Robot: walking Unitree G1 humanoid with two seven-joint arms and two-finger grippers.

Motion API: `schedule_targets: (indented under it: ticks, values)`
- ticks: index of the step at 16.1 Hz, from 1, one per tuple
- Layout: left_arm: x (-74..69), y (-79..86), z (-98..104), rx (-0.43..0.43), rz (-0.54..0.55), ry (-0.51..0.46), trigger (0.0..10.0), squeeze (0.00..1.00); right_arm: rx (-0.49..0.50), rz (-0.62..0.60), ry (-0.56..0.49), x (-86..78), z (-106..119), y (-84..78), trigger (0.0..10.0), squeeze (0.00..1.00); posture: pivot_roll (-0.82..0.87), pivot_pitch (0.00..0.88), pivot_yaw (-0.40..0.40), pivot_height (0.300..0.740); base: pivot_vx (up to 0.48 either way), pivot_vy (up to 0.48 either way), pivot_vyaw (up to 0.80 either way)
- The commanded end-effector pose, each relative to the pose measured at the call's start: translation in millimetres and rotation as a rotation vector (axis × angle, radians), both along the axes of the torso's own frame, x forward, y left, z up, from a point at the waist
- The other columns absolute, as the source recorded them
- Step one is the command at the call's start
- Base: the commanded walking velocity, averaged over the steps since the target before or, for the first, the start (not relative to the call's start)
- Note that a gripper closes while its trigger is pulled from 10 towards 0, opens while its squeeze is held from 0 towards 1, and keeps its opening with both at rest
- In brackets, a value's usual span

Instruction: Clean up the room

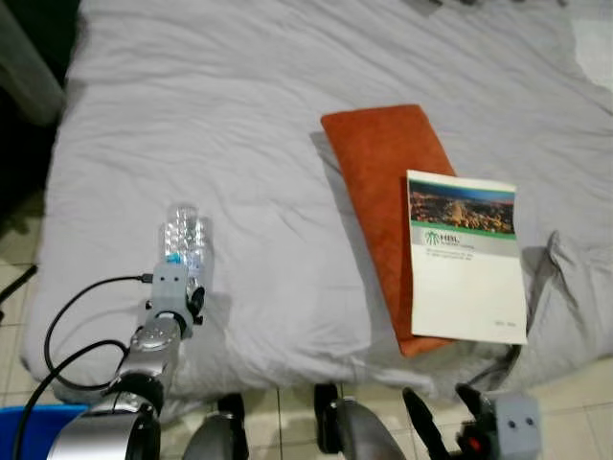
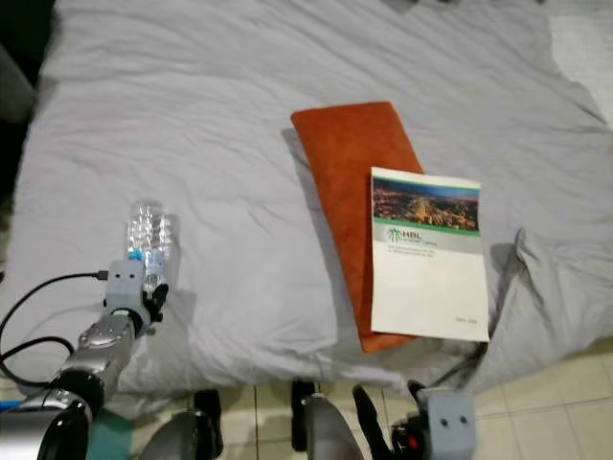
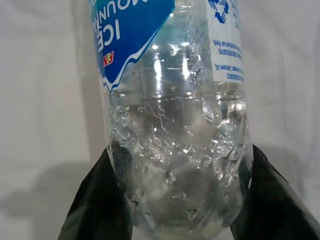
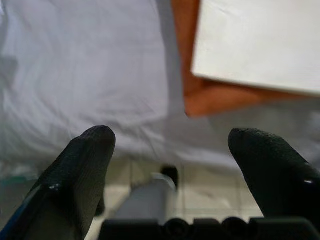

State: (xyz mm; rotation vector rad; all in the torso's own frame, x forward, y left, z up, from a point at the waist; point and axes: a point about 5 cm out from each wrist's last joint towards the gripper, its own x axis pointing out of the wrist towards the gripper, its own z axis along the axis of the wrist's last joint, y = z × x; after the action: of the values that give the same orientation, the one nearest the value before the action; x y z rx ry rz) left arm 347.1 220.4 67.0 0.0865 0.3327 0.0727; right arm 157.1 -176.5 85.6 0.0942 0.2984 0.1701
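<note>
- Black, finely textured fingers (image 4: 85,165) of the right gripper (image 4: 175,165) stand wide apart at the bottom of the right wrist view, holding nothing; between them show pale floor tiles and the bed's near edge.
- In the left eye view that gripper (image 1: 450,422) sits low at the lower right of the frame, over the tiled floor (image 1: 556,402).
- Silver left arm reaches up from the lower left of the frame; the left gripper (image 1: 182,287) has its fingers closed on a clear plastic bottle (image 1: 185,240) lying on the bed.
- The left wrist view gives the detail: both black fingers (image 3: 97,200) press the bottle's rounded end from either side, droplets cling inside the wall, and a blue label (image 3: 130,35) wraps it.
- Grey, wrinkled bed sheet (image 1: 239,125) covers most of the frame.
- Right of centre lies a rust-orange, slightly fuzzy rectangular cushion (image 1: 383,163).
- A white booklet (image 1: 466,259) with a city photograph across its top rests flat, partly over the cushion's lower right part.
</note>
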Motion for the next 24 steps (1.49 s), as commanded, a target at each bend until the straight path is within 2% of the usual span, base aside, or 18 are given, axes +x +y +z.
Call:
schedule_targets:
  ticks: [1, 3, 4, 6, 7, 8, 9, 12, 13, 14, 15, 18, 21, 22, 23, 24]
  values:
    - [-11.8, 10.4, -11, -0.021, 0.008, 0.005, 0.0, 0.0, 0.016, -0.019, 0.051, 1.1, -17, -5.3, 10.0, 0.0, -0.17, 0.242, -0.03, 0.74, 0.0, 0.0, 0.0]
    - [-13.7, 13.9, -10, -0.026, 0.007, -0.017, 0.0, 0.0, 0.031, -0.017, 0.036, 12.8, -20, -4.3, 10.0, 0.0, -0.15, 0.221, -0.027, 0.74, 0.0, 0.0, 0.0]
    - [-14.9, 15.2, -9, -0.042, 0.004, -0.044, 0.0, 0.0, 0.053, -0.017, 0.03, 27.1, -26, -3.4, 10.0, 0.0, -0.1, 0.158, -0.023, 0.74, 0.0, 0.0, 0.0]
    - [-15.8, 16.0, -6, -0.049, -0.004, -0.077, 0.0, 0.0, 0.07, -0.012, 0.025, 38.1, -28, -1.9, 10.0, 0.0, -0.08, 0.134, -0.022, 0.74, 0.0, 0.0, 0.0]
    - [-16.5, 15.0, -6, -0.056, -0.004, -0.089, 0.0, 0.0, 0.076, -0.008, 0.022, 46.4, -31, -1.5, 10.0, 0.0, -0.03, 0.084, -0.023, 0.74, 0.0, 0.0, 0.0]
    - [-16.5, 15.0, -6, -0.056, -0.004, -0.089, 0.0, 0.0, 0.076, -0.008, 0.022, 46.4, -31, -1.5, 10.0, 0.0, -0.03, 0.084, -0.023, 0.74, 0.0, 0.0, 0.0]
    - [-24.6, 14.2, -6, -0.046, 0.002, -0.152, 0.0, 0.0, 0.072, 0.003, 0.017, 66.9, -36, -2.0, 10.0, 0.0, 0.04, 0.019, -0.028, 0.74, 0.0, 0.0, 0.0]
    - [-38.4, 12.3, -3, -0.006, 0.0, -0.227, 0.0, 0.0, 0.067, 0.001, 0.009, 83.6, -40, -4.8, 10.0, 0.0, 0.09, 0.0, -0.034, 0.74, 0.0, 0.0, 0.0]
    - [-53.3, 9.4, 2, 0.029, -0.008, -0.28, 0.0, 0.0, 0.06, -0.007, -0.01, 90.9, -40, -7.2, 10.0, 0.0, 0.11, 0.0, -0.039, 0.74, 0.0, 0.0, 0.0]
    - [-60.1, 7.5, 5, 0.04, -0.01, -0.3, 0.0, 0.0, 0.055, -0.01, -0.019, 93.9, -40, -8.1, 10.0, 0.0, 0.12, 0.0, -0.041, 0.74, 0.0, 0.0, 0.0]
    - [-60.1, 7.5, 5, 0.04, -0.01, -0.3, 0.0, 0.0, 0.055, -0.01, -0.019, 93.9, -40, -8.1, 10.0, 0.0, 0.12, 0.0, -0.041, 0.74, 0.0, 0.0, 0.0]
    - [-86.0, -17.0, 27, 0.084, -0.096, -0.423, 0.0, 0.0, 0.057, -0.092, -0.085, 107.6, -36, -18.9, 10.0, 0.0, 0.17, 0.0, -0.053, 0.74, 0.0, 0.0, 0.0]
    - [-93.4, -37.8, 35, 0.082, -0.204, -0.445, 0.0, 0.0, 0.018, -0.176, -0.156, 113.1, -32, -29.2, 10.0, 0.0, 0.2, 0.0, -0.064, 0.74, 0.0, 0.0, 0.0]
    - [-92.9, -44.2, 31, 0.071, -0.243, -0.414, 2.7, 0.0, 0.004, -0.207, -0.178, 111.9, -30, -31.7, 10.0, 0.0, 0.19, 0.0, -0.066, 0.74, 0.0, 0.0, 0.0]
    - [-90.9, -47.6, 27, 0.068, -0.265, -0.384, 10.0, 0.0, -0.004, -0.229, -0.187, 109.5, -30, -33.2, 10.0, 0.0, 0.19, 0.0, -0.066, 0.74, 0.0, 0.0, 0.48]
    - [-88.2, -48.5, 22, 0.069, -0.267, -0.36, 10.0, 0.0, -0.004, -0.242, -0.189, 106.0, -31, -33.5, 10.0, 0.0, 0.18, 0.0, -0.065, 0.74, 0.0, 0.0, 0.77]
